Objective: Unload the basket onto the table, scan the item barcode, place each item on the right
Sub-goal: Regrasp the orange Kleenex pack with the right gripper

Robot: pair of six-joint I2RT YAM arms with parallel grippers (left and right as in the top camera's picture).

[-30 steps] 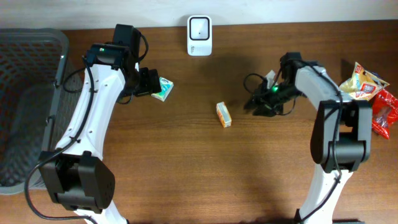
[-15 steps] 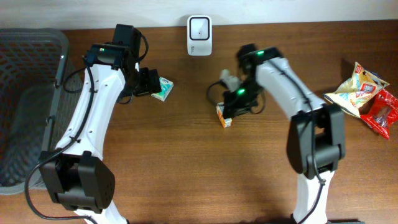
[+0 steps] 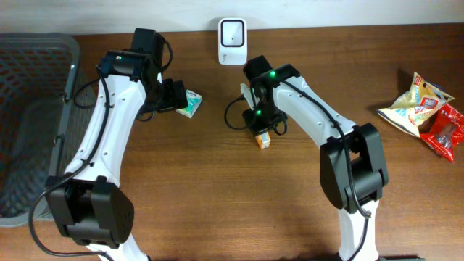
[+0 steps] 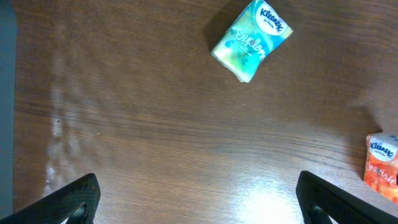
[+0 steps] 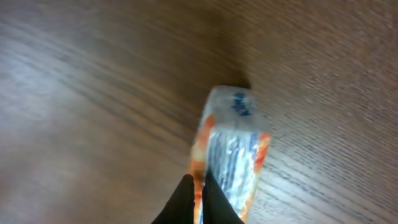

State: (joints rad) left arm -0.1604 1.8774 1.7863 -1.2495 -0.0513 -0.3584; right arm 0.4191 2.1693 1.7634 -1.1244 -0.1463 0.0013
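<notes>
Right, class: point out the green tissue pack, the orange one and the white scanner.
green tissue pack (image 4: 252,40), left wrist view, printed top face.
orange tissue pack (image 5: 233,149), right wrist view, shiny middle.
white scanner (image 3: 232,41), overhead view, its middle.

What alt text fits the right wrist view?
Blurred close-up: an orange-and-white tissue pack lies on the wooden table, the right gripper shut, its dark fingertips meeting at the pack's lower left edge. Whether they pinch the wrapper is unclear.
</notes>
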